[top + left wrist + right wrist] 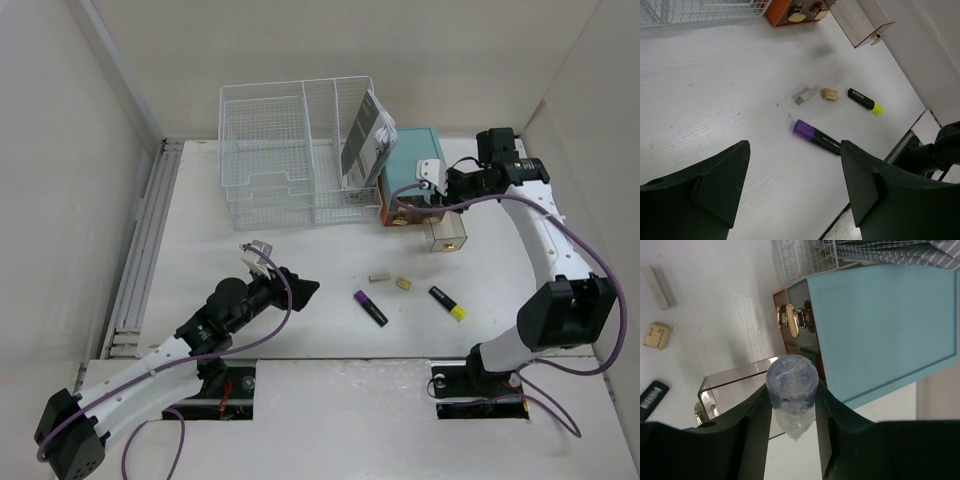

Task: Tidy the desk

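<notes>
The overhead camera sits above and behind the arm bases. It looks steeply down over the whole desk (300, 300), from its near edge to the wire basket (290, 150) and teal box (410, 150) at the far edge.

The left wrist camera hangs low over the desk's middle and faces the right edge, framed by the left gripper (795, 150). It shares with the overhead view the purple marker (817, 139), yellow highlighter (865, 100), tan block (829, 94) and grey bar (805, 95).

The right wrist camera is very close above the teal box near the far right corner. It looks down past the right gripper (792, 390) and also catches the tan block and grey bar.
</notes>
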Available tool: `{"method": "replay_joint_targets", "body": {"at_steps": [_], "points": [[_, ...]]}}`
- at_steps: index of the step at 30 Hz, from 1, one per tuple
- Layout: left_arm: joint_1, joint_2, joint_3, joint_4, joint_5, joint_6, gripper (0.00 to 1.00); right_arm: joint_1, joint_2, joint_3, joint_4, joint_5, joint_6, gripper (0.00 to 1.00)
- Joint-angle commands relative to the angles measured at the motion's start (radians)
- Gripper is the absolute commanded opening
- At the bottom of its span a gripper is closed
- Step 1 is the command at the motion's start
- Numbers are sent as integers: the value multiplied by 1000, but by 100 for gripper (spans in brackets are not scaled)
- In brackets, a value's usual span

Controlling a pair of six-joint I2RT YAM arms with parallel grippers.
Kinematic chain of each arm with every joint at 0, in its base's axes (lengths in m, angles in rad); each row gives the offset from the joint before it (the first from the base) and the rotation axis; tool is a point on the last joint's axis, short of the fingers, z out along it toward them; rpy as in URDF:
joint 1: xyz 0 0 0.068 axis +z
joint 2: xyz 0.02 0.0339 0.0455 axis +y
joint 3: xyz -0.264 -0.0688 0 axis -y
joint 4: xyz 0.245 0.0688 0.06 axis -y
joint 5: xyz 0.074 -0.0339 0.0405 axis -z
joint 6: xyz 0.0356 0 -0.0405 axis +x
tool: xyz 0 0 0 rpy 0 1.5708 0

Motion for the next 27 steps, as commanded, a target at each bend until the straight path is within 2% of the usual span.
{"method": "replay_joint_targets", "body": {"at_steps": [1, 7, 11, 19, 27], "points": [[5, -4, 19, 58, 2, 0, 69, -19, 15, 12, -50, -91, -177, 0], [5, -4, 19, 58, 2, 0, 69, -37, 70, 43, -182, -157, -340, 1], [5, -4, 19, 58, -8, 0, 69, -37, 89, 52, -218, -197, -400, 0], [5, -13, 19, 48, -8, 0, 69, -37, 170, 138, -394, -239, -550, 0], [5, -22, 19, 39, -8, 0, 69, -37, 170, 127, -394, -208, -641, 0]]}}
